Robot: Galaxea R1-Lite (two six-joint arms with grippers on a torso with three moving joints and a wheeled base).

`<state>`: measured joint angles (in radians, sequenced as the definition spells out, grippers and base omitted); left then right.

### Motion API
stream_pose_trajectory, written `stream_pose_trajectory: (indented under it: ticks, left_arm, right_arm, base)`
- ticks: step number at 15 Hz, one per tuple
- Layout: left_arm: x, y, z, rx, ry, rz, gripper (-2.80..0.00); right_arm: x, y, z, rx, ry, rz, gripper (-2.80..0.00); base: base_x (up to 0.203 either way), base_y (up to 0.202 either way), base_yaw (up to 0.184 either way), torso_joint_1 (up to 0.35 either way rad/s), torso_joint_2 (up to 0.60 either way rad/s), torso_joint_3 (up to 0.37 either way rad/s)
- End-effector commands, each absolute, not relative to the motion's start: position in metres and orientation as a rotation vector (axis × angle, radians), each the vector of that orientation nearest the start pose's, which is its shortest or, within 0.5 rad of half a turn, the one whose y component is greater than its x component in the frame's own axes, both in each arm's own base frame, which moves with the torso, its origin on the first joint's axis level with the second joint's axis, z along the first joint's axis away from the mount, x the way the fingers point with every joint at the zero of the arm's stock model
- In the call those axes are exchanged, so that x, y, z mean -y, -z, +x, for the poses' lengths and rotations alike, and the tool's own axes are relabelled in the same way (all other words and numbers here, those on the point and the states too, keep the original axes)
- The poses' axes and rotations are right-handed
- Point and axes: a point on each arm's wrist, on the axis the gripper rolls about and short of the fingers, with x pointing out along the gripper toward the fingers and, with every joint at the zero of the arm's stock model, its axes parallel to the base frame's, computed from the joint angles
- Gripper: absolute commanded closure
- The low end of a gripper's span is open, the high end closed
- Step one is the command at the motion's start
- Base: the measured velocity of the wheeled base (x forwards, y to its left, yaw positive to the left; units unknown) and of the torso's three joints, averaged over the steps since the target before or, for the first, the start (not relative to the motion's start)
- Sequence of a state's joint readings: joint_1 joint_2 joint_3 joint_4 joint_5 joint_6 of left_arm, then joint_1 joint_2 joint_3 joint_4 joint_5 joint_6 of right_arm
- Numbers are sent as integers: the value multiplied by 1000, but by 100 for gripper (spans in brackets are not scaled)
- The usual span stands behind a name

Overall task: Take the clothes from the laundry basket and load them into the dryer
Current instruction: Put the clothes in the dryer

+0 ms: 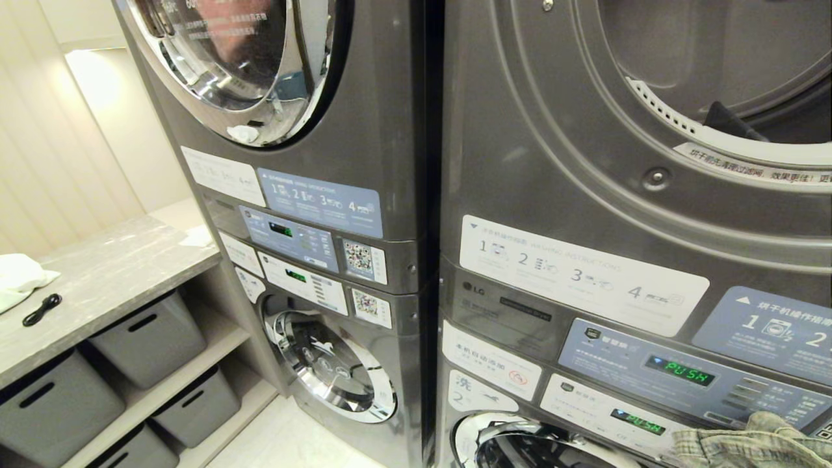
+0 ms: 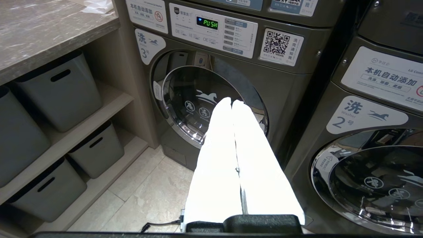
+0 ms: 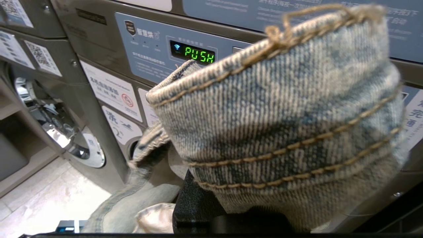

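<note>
My right pincer (image 3: 211,198) is clamped on the jeans (image 3: 281,115), bunched over it; the dryer opening (image 1: 734,65) sits above. I fear the trailing denim snags the rim.

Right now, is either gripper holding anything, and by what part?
The right gripper holds a denim garment, bunched over its fingers near a stitched hem. The left gripper is shut, empty.

Four machines (image 1: 364,117) – four grey bins (image 1: 153,338).

Faded denim garment (image 3: 281,115) below open dryer (image 1: 715,78)
</note>
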<state>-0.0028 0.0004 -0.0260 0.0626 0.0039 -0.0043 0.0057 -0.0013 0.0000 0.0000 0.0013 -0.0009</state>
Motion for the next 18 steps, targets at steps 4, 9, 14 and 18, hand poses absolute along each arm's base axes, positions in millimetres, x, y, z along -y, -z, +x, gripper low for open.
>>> stream_pose_trajectory:
  ticks: [4, 9, 14, 18]
  left_arm:
    - [0, -76, -25, -34, -2, -4, 0]
    - [0, -76, -25, -34, -2, -4, 0]
    - [0, -76, -25, -34, -2, -4, 0]
    - [0, -76, -25, -34, -2, -4, 0]
  right_arm:
    - [0, -95, -28, 67, -23, -32, 0]
    - [-1, -236, -7, 141, -55, -52, 0]
    - [-3, -406, 71, 348, -108, -73, 0]
    - [-15, -456, 166, 412, -184, -132, 0]
  base:
    - [0, 0, 0, 0, 0, 0]
    - [0, 0, 0, 0, 0, 0]
    - [0, 0, 0, 0, 0, 0]
    - [0, 0, 0, 0, 0, 0]
